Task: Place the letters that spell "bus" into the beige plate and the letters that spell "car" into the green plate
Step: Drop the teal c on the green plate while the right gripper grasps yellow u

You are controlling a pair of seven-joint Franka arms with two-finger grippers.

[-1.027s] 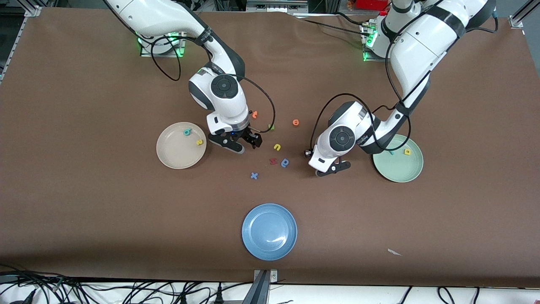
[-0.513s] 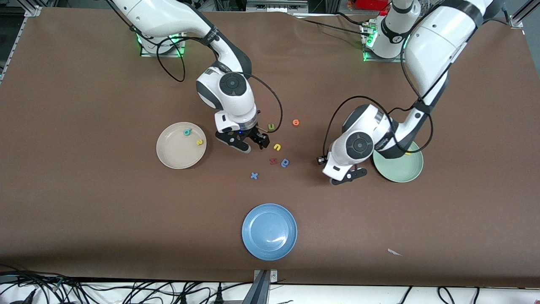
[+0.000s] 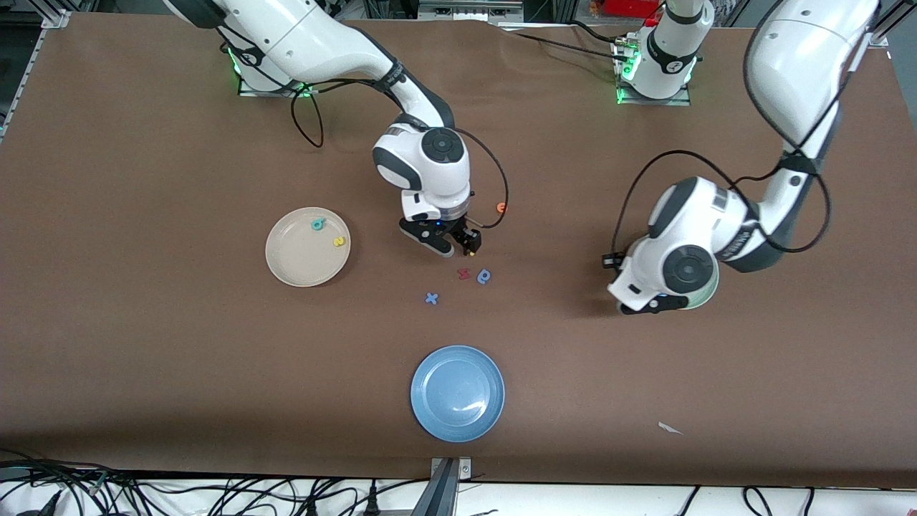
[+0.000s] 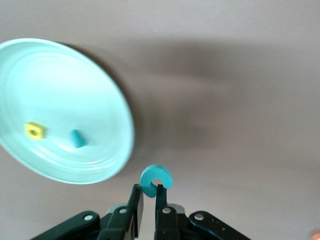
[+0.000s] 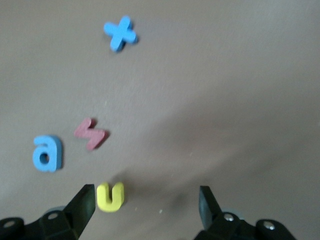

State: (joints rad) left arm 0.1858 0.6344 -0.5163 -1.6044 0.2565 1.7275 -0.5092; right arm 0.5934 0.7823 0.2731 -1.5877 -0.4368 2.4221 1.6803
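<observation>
1. The round pale mint-green plate is largely covered by the left arm's wrist in the front view; in the left wrist view a small yellow foam letter and a teal foam piece are seen in it, with bare plate around them.
2. A tiny yellow foam "u" is flanked by the wide-spread fingers of the right gripper, lying close to one.
3. Near it lie a red zigzag foam piece, a blue foam "a" and a blue foam cross.
4. Bare brown table is left around the bright blue round plate.
</observation>
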